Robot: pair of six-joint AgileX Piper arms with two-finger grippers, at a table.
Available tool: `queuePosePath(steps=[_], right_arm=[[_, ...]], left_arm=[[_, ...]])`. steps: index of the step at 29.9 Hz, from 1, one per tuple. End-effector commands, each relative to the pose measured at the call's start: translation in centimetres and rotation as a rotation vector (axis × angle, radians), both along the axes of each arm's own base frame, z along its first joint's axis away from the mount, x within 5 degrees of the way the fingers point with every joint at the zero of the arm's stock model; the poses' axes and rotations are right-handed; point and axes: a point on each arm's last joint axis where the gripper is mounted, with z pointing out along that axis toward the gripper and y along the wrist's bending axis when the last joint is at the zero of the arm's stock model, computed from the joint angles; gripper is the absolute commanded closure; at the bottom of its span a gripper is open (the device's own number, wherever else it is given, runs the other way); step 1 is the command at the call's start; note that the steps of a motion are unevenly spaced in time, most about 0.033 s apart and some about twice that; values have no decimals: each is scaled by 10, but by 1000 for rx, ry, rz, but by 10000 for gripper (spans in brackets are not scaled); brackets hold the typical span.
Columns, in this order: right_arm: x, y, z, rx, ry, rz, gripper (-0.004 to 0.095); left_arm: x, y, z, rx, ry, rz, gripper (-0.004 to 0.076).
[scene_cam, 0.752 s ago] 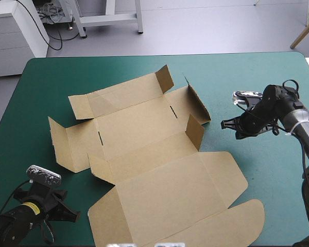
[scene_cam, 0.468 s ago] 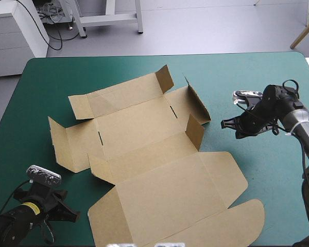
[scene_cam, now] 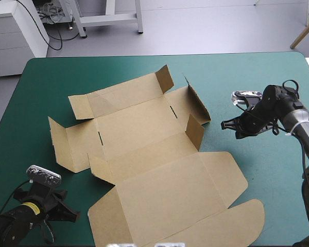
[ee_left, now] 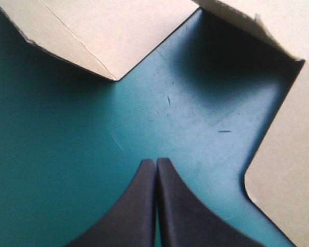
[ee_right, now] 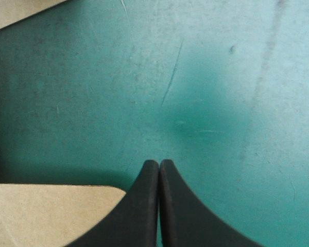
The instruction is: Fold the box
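Table with teal-green cover; box, brown board, mostly flat across the middle, several flaps raised; right gripper, black fingers pressed together, just beside the box toward the right edge; left gripper, likewise closed, at the near-left corner.

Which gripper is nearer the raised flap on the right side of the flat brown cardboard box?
Right. The right gripper, shut, sits just right of the raised flap, not touching; the left gripper, also shut, is far off beside the near-left corner of the brown cardboard box.
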Motion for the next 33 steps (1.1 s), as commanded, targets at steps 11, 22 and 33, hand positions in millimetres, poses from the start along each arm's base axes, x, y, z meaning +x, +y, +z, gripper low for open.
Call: queuePosePath(steps=[11, 22, 33], right_arm=[[-16, 0, 51, -3, -141, 60, 927], [-79, 0, 114, -8, -273, 130, 927], [-154, 1, 141, 18, -439, 152, 928]], left_arm=[[5, -2, 10, -26, -63, 4, 734], [5, -2, 10, -26, -63, 4, 734], [5, -2, 10, -26, -63, 4, 734]])
